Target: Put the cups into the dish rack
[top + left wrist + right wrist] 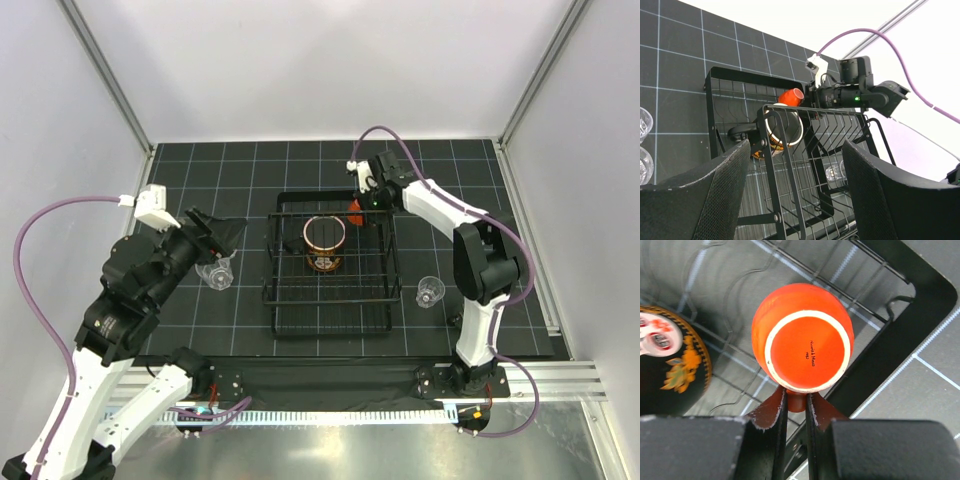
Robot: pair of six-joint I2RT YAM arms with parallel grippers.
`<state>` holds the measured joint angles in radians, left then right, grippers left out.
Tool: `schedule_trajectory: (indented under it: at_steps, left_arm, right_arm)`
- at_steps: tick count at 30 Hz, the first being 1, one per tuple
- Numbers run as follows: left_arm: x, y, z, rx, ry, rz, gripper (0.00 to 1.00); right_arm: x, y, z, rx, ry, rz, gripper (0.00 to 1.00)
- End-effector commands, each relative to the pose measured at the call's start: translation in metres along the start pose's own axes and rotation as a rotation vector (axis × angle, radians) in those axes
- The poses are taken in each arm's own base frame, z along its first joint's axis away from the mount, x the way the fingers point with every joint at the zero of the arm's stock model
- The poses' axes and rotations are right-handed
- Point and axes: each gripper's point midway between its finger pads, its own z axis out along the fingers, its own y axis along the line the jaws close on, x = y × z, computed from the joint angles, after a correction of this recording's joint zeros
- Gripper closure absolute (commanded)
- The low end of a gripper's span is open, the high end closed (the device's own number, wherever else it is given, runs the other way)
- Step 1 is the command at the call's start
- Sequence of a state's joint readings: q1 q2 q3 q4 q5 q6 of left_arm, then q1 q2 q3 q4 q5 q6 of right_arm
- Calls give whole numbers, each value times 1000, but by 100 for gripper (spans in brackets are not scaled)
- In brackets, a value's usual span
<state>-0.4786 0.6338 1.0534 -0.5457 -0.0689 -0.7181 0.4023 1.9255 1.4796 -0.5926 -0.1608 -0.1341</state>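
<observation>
The black wire dish rack [268,290] stands mid-table. The large dark patterned mug [325,243] with a dark grey inside sits in its far part. My right gripper [362,198] is shut on the small orange cup [355,210] and holds it over the rack's far right corner. In the right wrist view the fingers [777,412] pinch a small part of the orange cup [802,337], whose base faces the camera. My left gripper [222,240] is open and empty, left of the rack, well above a clear cup [217,272]. Another clear cup [430,291] stands right of the rack. The grey-green cup is out of view.
The left wrist view shows the rack [710,115], the mug [785,131], the orange cup [791,97], two clear cups at the left edge [644,120] and one clear cup beyond the wires [834,172]. White walls enclose the black gridded mat [200,160].
</observation>
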Motion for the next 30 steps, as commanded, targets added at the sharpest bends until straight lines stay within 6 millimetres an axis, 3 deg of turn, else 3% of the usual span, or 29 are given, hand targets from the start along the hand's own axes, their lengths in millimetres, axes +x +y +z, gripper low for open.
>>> schedule_trajectory:
  at_steps: [1,17,23,27,30]
  left_arm:
    - [-14,-8,-4,14,-30,23,27]
    - [-12,-7,-3,4,-20,17,27]
    - [-13,-6,-4,2,-22,19,27]
    - [-15,-6,-5,-2,-27,22,27]
    - [-14,-6,-6,-4,-27,24,27]
  right_arm:
    - [-21,-11,-7,85,-47,-30,96]
    - [-5,-2,12,31,18,-30,86]
    - [-3,3,11,7,30,-35,76]
    - [-3,8,9,-21,34,-38,65]
    - [-4,8,5,-21,28,-38,63]
